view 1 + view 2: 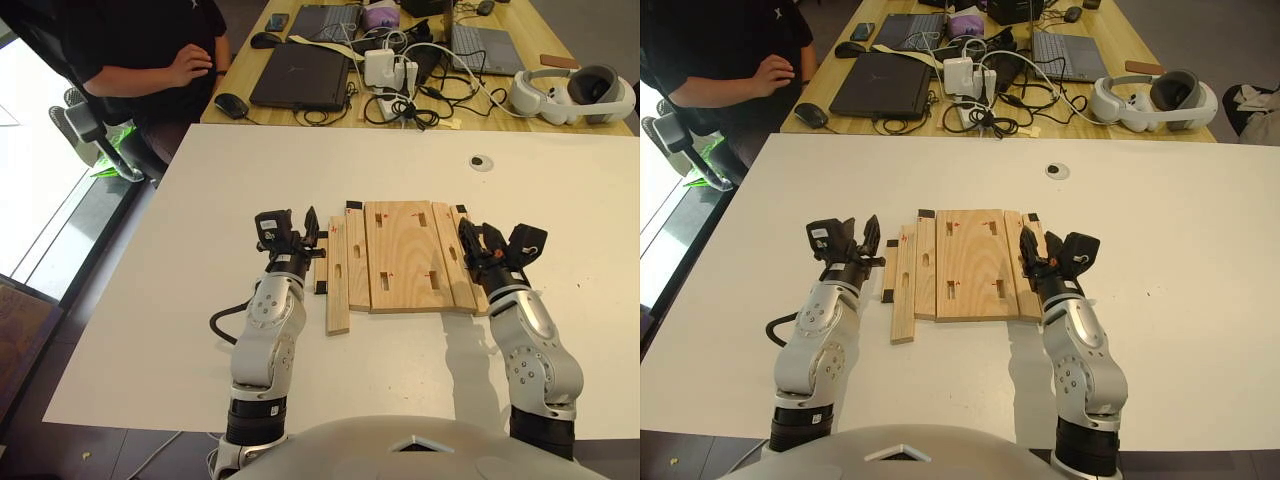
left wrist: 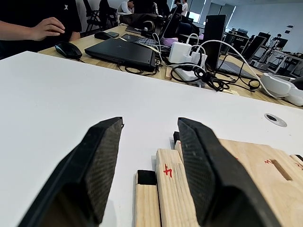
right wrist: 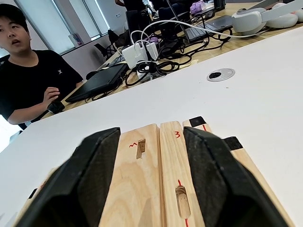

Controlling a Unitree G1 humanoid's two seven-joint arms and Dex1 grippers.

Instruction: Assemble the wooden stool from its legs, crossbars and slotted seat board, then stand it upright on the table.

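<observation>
The slotted seat board [image 1: 405,255] lies flat mid-table. Two long wooden sticks [image 1: 357,262] [image 1: 337,282] and a short black-ended piece [image 1: 322,268] lie along its left side. Three more pieces [image 1: 450,255] lie against its right side. My left gripper [image 1: 292,230] stands open just left of the pieces, with nothing between its fingers; from the left wrist its pads [image 2: 94,165] frame a red-marked stick [image 2: 173,194]. My right gripper [image 1: 497,245] is open over the right sticks; from the right wrist its fingers [image 3: 218,179] straddle the board's edge [image 3: 137,184] and a slotted stick [image 3: 177,175].
A round cable grommet [image 1: 482,161] sits in the tabletop behind the wood. A second desk beyond carries a laptop [image 1: 300,75], a mouse [image 1: 231,104], a power strip with cables [image 1: 395,85] and a headset [image 1: 570,92]. The white table [image 1: 200,180] is bare on both sides.
</observation>
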